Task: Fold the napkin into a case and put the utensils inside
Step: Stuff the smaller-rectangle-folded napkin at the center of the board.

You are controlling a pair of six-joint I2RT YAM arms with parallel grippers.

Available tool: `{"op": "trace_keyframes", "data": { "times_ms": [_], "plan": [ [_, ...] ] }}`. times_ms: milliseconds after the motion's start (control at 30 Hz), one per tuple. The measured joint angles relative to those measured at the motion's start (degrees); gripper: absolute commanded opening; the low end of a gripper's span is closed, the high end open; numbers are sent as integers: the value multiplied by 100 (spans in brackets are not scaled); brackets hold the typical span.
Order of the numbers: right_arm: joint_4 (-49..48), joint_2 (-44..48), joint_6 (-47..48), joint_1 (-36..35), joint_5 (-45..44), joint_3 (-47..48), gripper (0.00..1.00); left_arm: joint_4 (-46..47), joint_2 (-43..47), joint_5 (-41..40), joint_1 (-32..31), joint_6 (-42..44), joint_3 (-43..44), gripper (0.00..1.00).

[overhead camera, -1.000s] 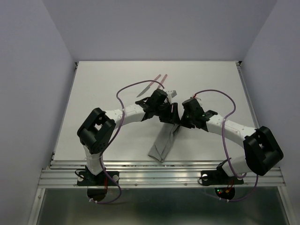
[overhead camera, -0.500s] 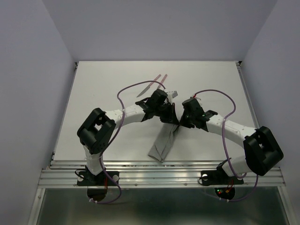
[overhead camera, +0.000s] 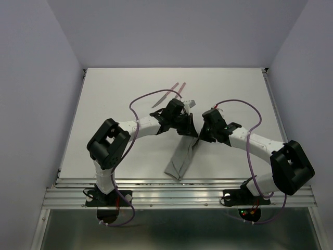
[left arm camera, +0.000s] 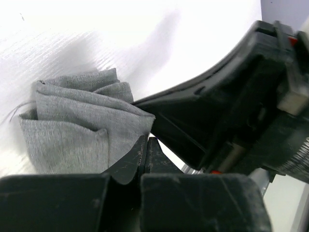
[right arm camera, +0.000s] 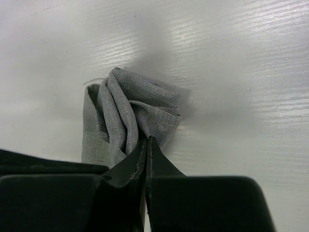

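Tabletop (overhead camera: 119,88) holds the napkin (overhead camera: 179,159), pinched by left tool (left arm camera: 146,153) and right tool (right arm camera: 146,151).

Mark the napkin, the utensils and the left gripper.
napkin (overhead camera: 179,159), top external view, middle of the grey folded strip.
utensils (overhead camera: 175,86), top external view, a pinkish handle.
left gripper (left arm camera: 146,139), left wrist view, where the closed fingertips meet.
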State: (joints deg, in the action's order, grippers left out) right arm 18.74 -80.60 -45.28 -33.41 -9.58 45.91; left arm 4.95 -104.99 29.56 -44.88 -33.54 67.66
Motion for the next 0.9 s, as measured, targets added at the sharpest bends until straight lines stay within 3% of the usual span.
{"op": "trace_keyframes", "data": {
  "times_ms": [267,900],
  "plan": [
    [0,0,0,0,39,0,1,212,-678,96,-2,-85,63,0],
    [17,0,2,0,122,2,1,514,-1139,184,-7,-234,74,0]
  ]
}}
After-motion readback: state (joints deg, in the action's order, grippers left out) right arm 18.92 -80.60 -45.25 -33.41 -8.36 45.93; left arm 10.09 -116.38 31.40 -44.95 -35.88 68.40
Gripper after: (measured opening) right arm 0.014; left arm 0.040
